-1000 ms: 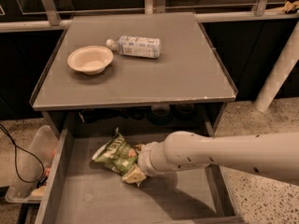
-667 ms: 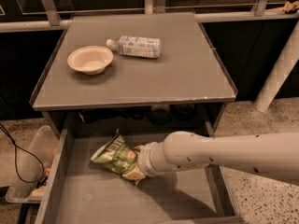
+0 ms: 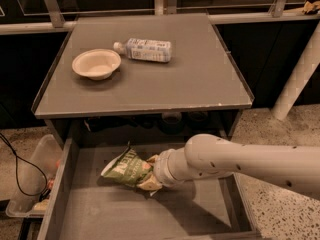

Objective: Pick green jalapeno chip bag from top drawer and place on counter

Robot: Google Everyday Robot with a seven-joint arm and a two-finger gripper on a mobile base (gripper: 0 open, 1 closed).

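The green jalapeno chip bag [image 3: 127, 167] is in the open top drawer [image 3: 125, 216], tilted, its left end raised a little off the drawer bottom. My gripper [image 3: 151, 174] is at the bag's right end, shut on its crumpled whitish seal, its tan fingers showing between the bag and my white wrist. My arm reaches in from the right across the drawer. The counter [image 3: 190, 79] lies above and behind the drawer.
A pale paper bowl [image 3: 96, 63] and a clear plastic bottle [image 3: 145, 49] lying on its side are on the counter's far left part. A clear plastic bin [image 3: 31, 184] and a black cable are on the floor left of the drawer. A white post stands at the right.
The bag and my gripper have shifted only slightly within the drawer; the bag's left end looks a little higher.
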